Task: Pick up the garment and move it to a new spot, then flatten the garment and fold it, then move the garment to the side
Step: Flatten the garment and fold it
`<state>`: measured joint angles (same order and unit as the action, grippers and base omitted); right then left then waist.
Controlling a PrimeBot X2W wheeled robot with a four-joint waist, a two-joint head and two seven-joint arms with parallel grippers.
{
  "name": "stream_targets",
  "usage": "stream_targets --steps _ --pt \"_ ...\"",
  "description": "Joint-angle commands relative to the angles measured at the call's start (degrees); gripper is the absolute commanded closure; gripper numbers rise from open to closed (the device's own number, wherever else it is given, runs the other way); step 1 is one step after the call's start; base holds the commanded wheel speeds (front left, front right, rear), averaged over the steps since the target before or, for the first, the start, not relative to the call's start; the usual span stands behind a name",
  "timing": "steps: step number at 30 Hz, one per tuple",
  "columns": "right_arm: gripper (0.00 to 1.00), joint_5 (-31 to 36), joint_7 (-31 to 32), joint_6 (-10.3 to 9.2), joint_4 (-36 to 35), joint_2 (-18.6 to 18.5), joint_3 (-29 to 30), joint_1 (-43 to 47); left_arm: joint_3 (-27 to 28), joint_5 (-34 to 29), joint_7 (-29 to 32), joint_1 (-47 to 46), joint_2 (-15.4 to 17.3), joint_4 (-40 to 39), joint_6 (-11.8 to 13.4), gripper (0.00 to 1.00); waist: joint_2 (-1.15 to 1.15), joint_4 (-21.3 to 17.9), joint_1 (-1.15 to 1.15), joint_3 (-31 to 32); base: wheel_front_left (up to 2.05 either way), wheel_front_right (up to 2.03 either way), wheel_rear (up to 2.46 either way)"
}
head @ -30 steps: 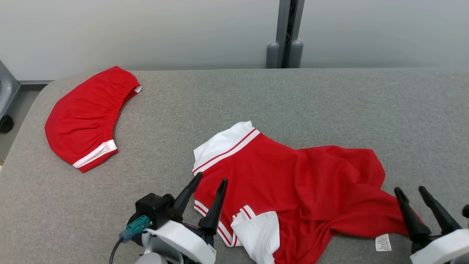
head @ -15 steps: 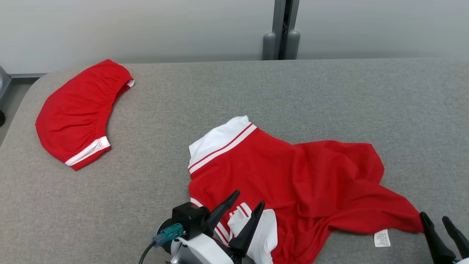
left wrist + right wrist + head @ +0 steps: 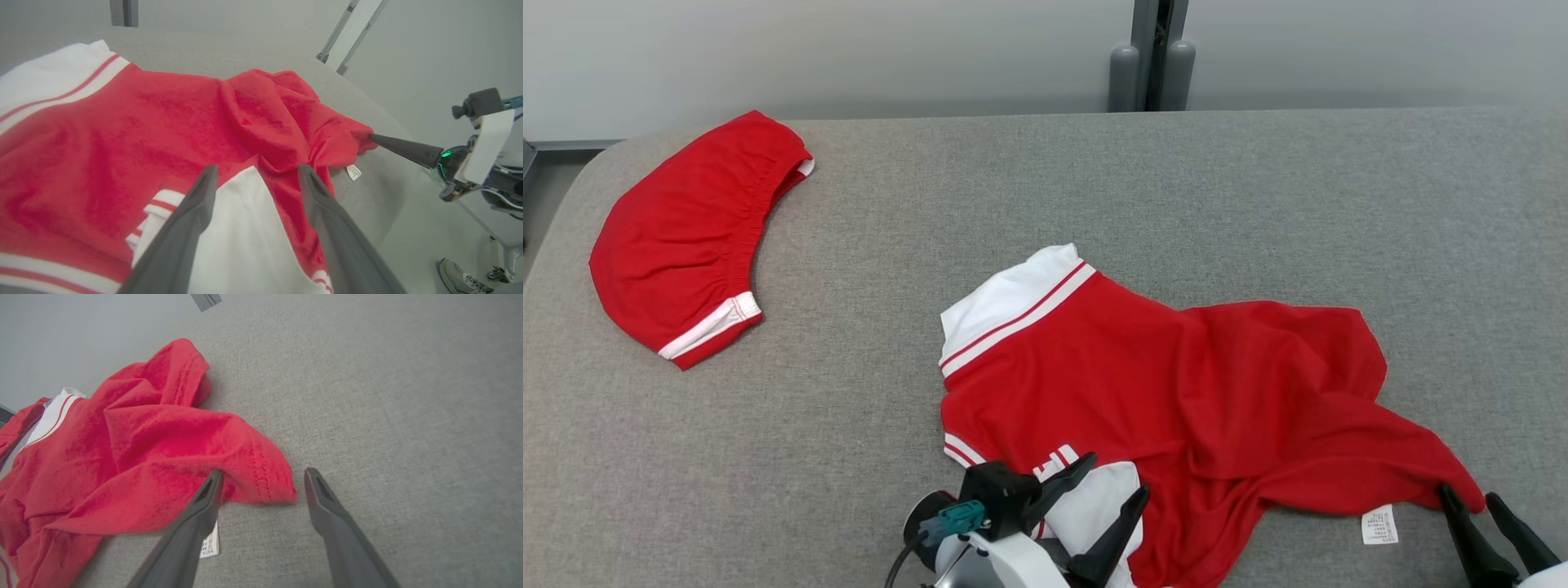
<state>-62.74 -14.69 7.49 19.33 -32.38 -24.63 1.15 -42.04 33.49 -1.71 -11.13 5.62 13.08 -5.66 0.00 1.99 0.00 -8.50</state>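
Note:
The garment [image 3: 1176, 392] is a red shirt with white, red-striped sleeves, lying rumpled on the grey table [image 3: 1258, 204]. My left gripper [image 3: 1117, 476] is open at the shirt's near edge. In the left wrist view its fingers [image 3: 258, 168] straddle the folded white sleeve [image 3: 241, 245]. My right gripper [image 3: 1467, 492] is open at the shirt's right hem corner. That corner [image 3: 265, 477] lies between its fingertips [image 3: 263, 473] in the right wrist view, beside a white label [image 3: 210, 543].
Folded red shorts [image 3: 678, 237] with a white band lie at the table's far left. A grey post [image 3: 1152, 65] stands behind the table. The table's rounded left corner [image 3: 572, 188] drops to the floor. A person's shoe [image 3: 457, 277] is on the floor.
The head camera has tilted, shifting the whole picture. My left gripper has moved right, from the shirt's left edge onto the white sleeve. My right gripper has dropped back to the hem corner.

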Motion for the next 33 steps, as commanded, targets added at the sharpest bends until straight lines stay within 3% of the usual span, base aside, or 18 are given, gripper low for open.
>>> stream_targets --steps 1,8,24,27,29,30,31,32,33 --pt "0.0 0.2 -0.4 0.02 0.6 -0.5 -0.1 -1.1 -0.4 -0.9 0.0 -1.2 0.1 0.3 -0.2 0.0 0.0 0.0 0.0 -0.1 0.0 0.0 0.0" --pt "0.0 0.2 -0.5 0.02 2.3 0.0 -2.7 -3.6 -1.1 -1.8 0.8 -3.7 -0.3 4.1 0.9 0.0 0.0 -0.6 0.0 -0.7 0.0 0.0 0.0" --pt "0.02 -0.5 -0.5 0.02 5.9 0.7 -6.8 -7.4 -3.5 -1.7 1.1 -7.7 -1.5 9.9 0.3 0.0 0.0 -1.4 0.0 -1.7 0.0 0.0 0.0" --pt "0.45 -0.7 -0.5 0.02 6.2 0.8 -7.3 -7.9 -4.0 -2.0 1.4 -8.3 -1.5 10.2 0.1 0.0 0.0 -1.4 0.0 -1.7 0.0 0.0 0.0" --pt "0.56 -0.7 -0.5 0.02 6.4 0.9 -7.7 -7.9 -4.5 -1.8 2.1 -8.4 -1.5 10.5 0.0 0.0 0.0 -1.4 0.0 -1.7 0.0 0.0 0.0" --pt "0.6 -0.8 -0.5 0.02 6.5 0.9 -7.8 -7.9 -4.6 -1.8 2.1 -8.4 -1.5 10.5 -0.1 0.09 0.0 -1.4 0.0 -1.7 0.0 0.0 0.0" --pt "0.65 -0.8 -0.5 0.02 6.5 1.0 -8.0 -8.1 -4.7 -1.7 2.2 -8.5 -1.4 10.6 -0.1 0.29 0.0 -1.4 0.0 -1.7 0.0 0.0 0.0" --pt "0.71 -0.8 -0.5 0.02 6.6 1.0 -8.1 -8.2 -4.9 -1.8 2.2 -8.5 -1.4 10.6 -0.1 0.55 0.0 -1.4 0.0 -1.7 0.0 0.0 0.0" --pt "0.82 -0.8 -0.5 0.02 6.6 1.1 -8.2 -8.5 -5.0 -2.0 2.1 -8.5 -1.2 10.5 -0.1 0.94 0.0 -1.3 0.0 -1.6 0.0 0.0 0.0"
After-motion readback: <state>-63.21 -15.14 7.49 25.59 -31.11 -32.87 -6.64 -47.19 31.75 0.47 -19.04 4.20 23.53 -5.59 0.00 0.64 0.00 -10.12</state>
